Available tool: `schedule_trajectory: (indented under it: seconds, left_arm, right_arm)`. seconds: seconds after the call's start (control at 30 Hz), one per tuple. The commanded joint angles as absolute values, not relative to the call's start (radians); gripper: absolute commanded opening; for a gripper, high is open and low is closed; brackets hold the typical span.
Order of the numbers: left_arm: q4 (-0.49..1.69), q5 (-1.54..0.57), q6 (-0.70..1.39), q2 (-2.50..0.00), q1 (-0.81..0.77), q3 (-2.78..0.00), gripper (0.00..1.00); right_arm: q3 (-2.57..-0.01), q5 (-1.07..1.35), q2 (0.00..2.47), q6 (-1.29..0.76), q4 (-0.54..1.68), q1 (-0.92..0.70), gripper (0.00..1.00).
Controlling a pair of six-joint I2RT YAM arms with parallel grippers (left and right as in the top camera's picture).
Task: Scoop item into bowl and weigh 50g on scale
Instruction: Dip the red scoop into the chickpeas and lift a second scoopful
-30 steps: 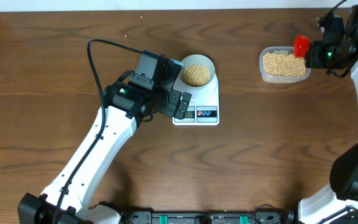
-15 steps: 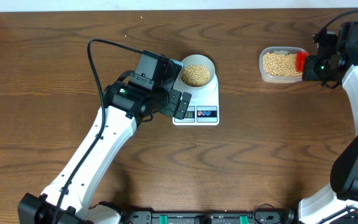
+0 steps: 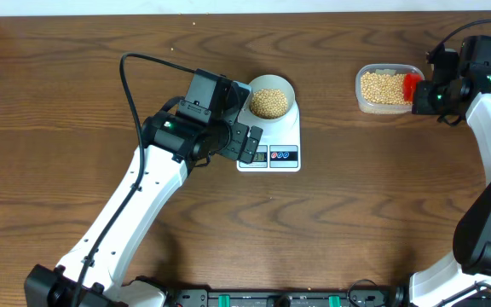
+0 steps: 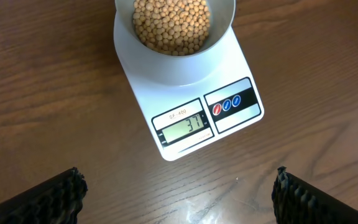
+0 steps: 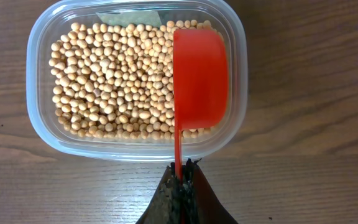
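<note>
Right end effector [image 5: 180,179], gripping scoop [image 5: 197,78], shifted over tub [image 5: 39,127]; left end effector [image 4: 179,202] wide.

left pincer [image 4: 178,199], spread wide: bare tabletop [image 4: 48,81] beneath and to both sides, passable | ahead: scale [image 4: 179,115] carrying bowl [image 4: 166,68] blocks the way | right pincer [image 5: 182,186]: red scoop [image 5: 199,74] ahead covers right side of tub [image 5: 39,118] | left of scoop: beans [image 5: 110,81] exposed, reachable from above

A dark brown wood-grain table [image 3: 365,205] is filling nearly the whole overhead view. A pale strip [image 3: 228,4] is running along its far edge. Soft light is glancing off the tabletop.
</note>
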State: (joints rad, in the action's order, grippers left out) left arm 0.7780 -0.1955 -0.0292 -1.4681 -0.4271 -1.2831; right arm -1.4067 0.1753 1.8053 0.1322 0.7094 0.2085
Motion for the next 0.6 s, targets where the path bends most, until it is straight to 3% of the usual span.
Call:
schedule_trajectory:
  seconds: [0.0,0.57]
  left_arm:
    - [0.778,-0.182,-0.029,-1.464,-0.423,-1.274,0.98]
    - [0.778,-0.182,-0.029,-1.464,-0.423,-1.274,0.98]
  right_arm:
    - [-1.393,0.18,1.826,0.139,0.713,0.208,0.01]
    - [-1.393,0.375,1.878,0.07,0.669,0.213,0.01]
